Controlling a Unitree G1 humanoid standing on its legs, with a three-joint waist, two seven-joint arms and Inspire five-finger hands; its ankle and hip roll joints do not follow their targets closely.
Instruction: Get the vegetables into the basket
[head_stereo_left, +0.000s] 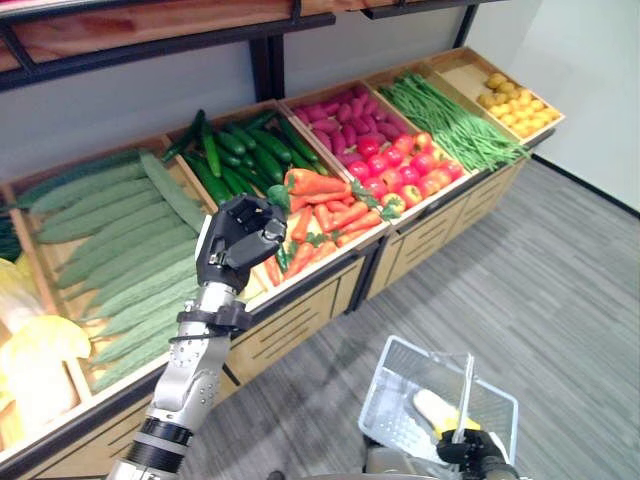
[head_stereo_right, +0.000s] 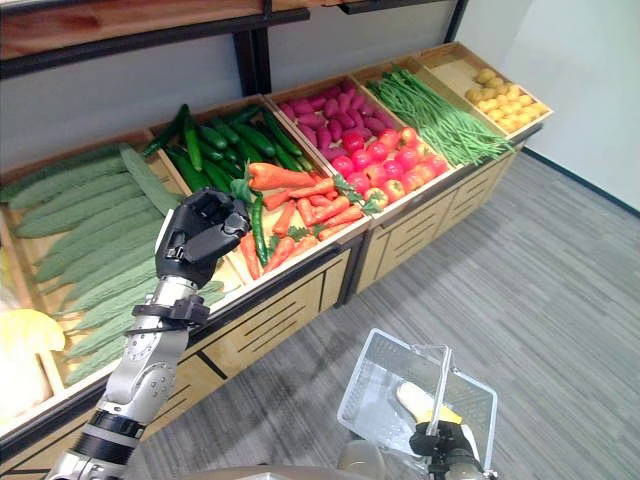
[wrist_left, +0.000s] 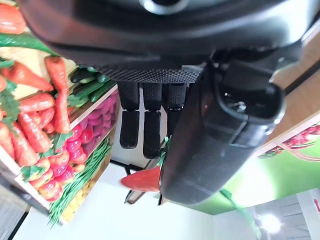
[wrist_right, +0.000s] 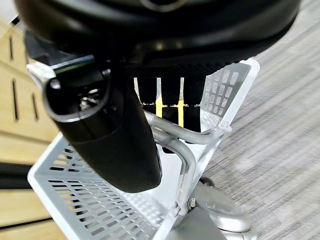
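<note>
My left hand (head_stereo_left: 240, 243) is raised over the front of the carrot crate (head_stereo_left: 322, 262), shut on an orange carrot (head_stereo_left: 318, 184) with a green top. In the left wrist view the carrot (wrist_left: 143, 181) sits pinched between thumb and fingers. Low at the right, a clear mesh basket (head_stereo_left: 386, 376) hangs over the floor. My right hand (head_stereo_left: 468, 448) is curled round its metal handle (wrist_right: 172, 136). A pale yellow vegetable (head_stereo_left: 432, 407) lies inside the basket.
A wooden stand holds crates of ridged green gourds (head_stereo_left: 120, 250), cucumbers (head_stereo_left: 240, 150), loose carrots (head_stereo_left: 335, 220), purple and red vegetables (head_stereo_left: 395, 155), green beans (head_stereo_left: 450, 120) and yellow ones (head_stereo_left: 515, 105). Yellow cabbage (head_stereo_left: 30, 350) lies far left. Grey carpet (head_stereo_left: 560, 300) spreads to the right.
</note>
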